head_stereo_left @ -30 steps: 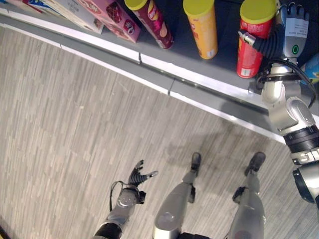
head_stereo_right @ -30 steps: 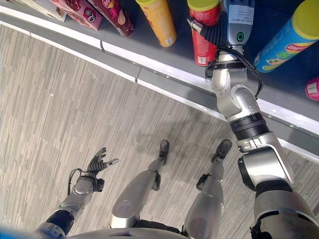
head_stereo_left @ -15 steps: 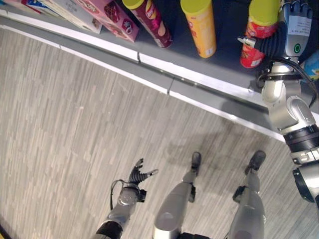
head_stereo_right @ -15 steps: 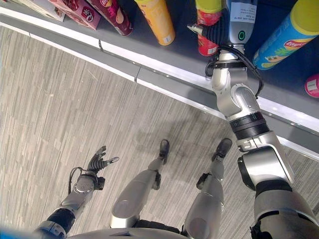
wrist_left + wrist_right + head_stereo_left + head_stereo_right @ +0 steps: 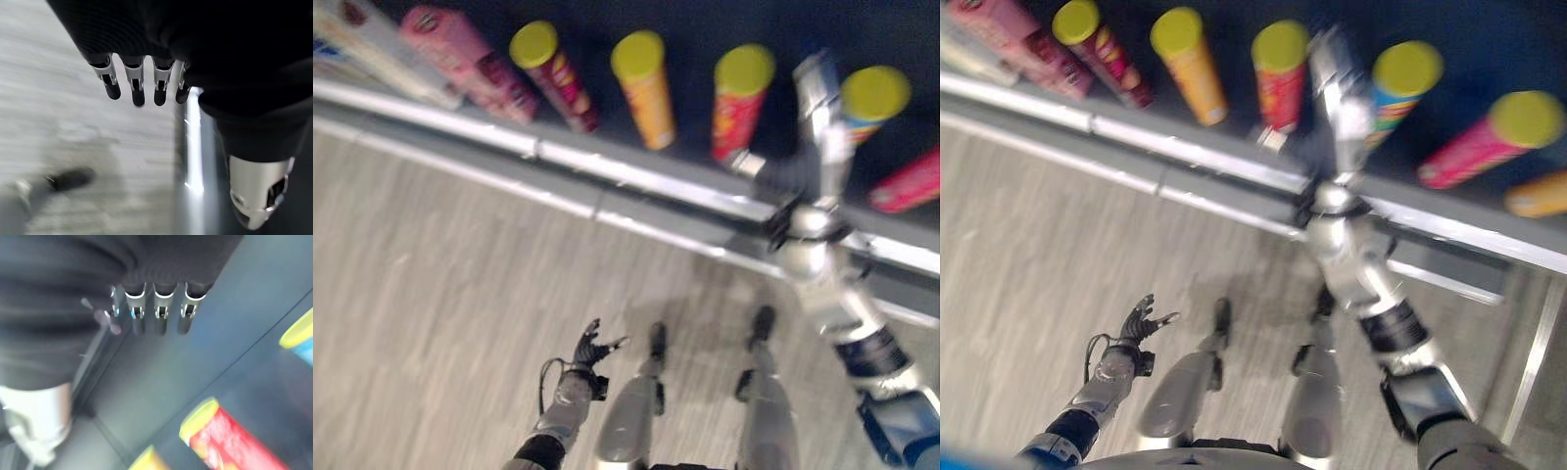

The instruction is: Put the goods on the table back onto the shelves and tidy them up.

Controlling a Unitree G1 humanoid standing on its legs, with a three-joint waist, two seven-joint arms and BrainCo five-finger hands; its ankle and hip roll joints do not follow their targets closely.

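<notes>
The right hand (image 5: 1332,73), fingers straight and holding nothing, sits just right of the upright red can (image 5: 1278,73) on the shelf (image 5: 1234,162); the left hand (image 5: 1136,321) hangs open, far nearer the floor.

Yellow-lidded cans line the dark shelf (image 5: 705,24): a maroon can (image 5: 555,76), an orange can (image 5: 646,90), a red can (image 5: 738,101). A pink box (image 5: 460,61); pale grey streaked floor (image 5: 431,294).

On the shelf (image 5: 636,171) I see cans in a row; my right robot hand (image 5: 815,83) sits between two (image 5: 736,98) (image 5: 867,98), boxes (image 5: 460,59) left.
</notes>
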